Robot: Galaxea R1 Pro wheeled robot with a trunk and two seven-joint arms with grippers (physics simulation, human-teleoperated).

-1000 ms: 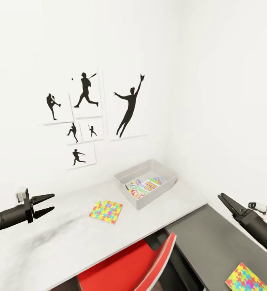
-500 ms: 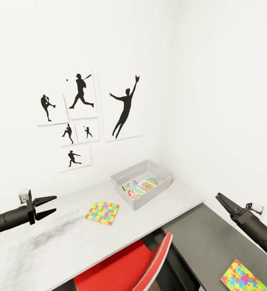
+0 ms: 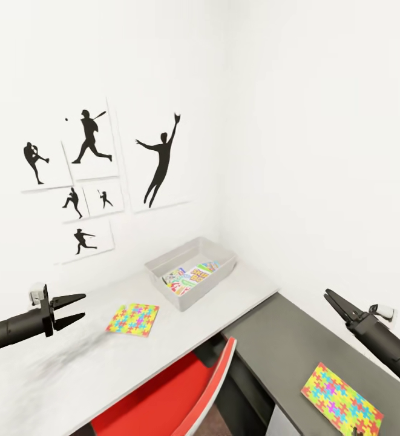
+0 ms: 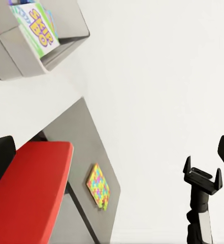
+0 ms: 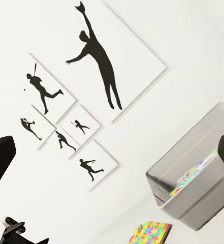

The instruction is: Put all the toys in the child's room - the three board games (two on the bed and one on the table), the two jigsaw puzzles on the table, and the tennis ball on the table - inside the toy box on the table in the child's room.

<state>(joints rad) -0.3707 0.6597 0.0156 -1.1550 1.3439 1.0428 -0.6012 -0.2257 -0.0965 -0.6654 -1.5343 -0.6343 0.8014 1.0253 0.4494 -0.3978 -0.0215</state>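
The grey toy box (image 3: 204, 293) stands at the back of the pale table top (image 3: 54, 375), near the corner of the white walls. Colourful board games (image 3: 190, 276) lie flat inside it; a Skip-Bo lid (image 4: 38, 28) shows in the left wrist view. One jigsaw puzzle (image 3: 133, 319) lies left of the box. A second jigsaw puzzle (image 3: 342, 399) lies on the dark grey top (image 3: 284, 351). My left gripper (image 3: 83, 304) hovers open over the pale top, left of the first puzzle. My right gripper (image 3: 327, 295) hangs open above the dark top. The tennis ball and bed are out of view.
A red chair (image 3: 175, 393) is tucked under the table's inner corner. Black baseball silhouettes on white posters (image 3: 91, 181) hang on the wall behind the pale top. The toy box (image 5: 193, 188) and the near puzzle (image 5: 150, 234) also show in the right wrist view.
The whole head view has swung right, so box, posters and puzzles sit further left in the picture. The second puzzle shows more fully. Both grippers hold about the same pose.
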